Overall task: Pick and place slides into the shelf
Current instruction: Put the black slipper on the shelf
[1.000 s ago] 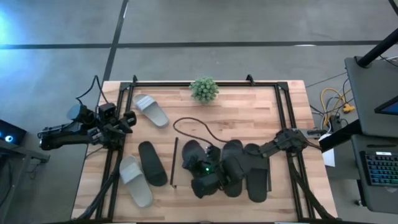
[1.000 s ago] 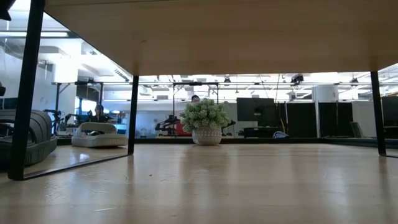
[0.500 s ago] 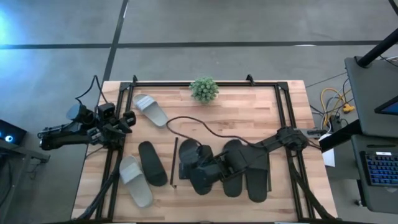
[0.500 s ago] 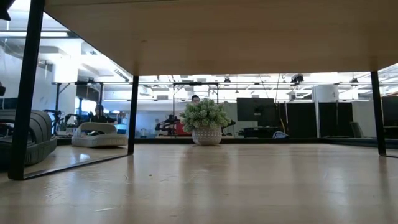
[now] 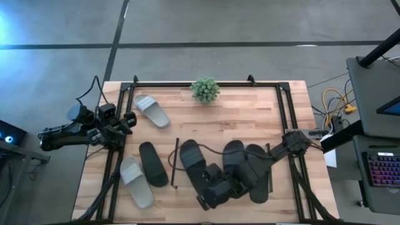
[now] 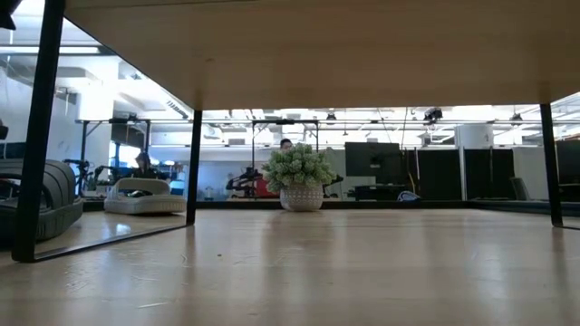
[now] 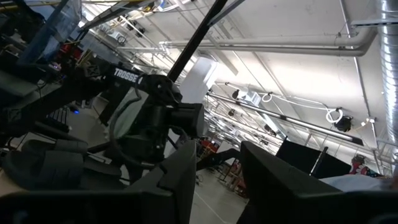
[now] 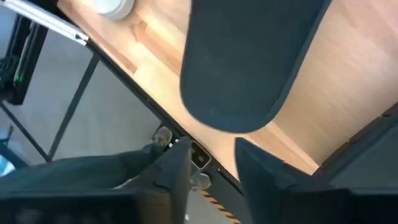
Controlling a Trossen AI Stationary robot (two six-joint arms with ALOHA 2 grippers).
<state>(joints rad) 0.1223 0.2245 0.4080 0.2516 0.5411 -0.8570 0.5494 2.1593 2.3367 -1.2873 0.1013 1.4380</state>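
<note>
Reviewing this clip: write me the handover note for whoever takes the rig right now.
Left tool: open, empty, parked at the table's left edge.
Right tool: low among the black slides on the shelf.
Done: three black slides lie on its top board.
Left: one black slide and two grey slides, on the table beside it.

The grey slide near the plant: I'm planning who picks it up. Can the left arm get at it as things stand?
Probably yes. The left gripper waits at the table's left edge, right beside that grey slide, which lies alone on bare wood with nothing on top. Only the black frame rail stands between them.
</note>
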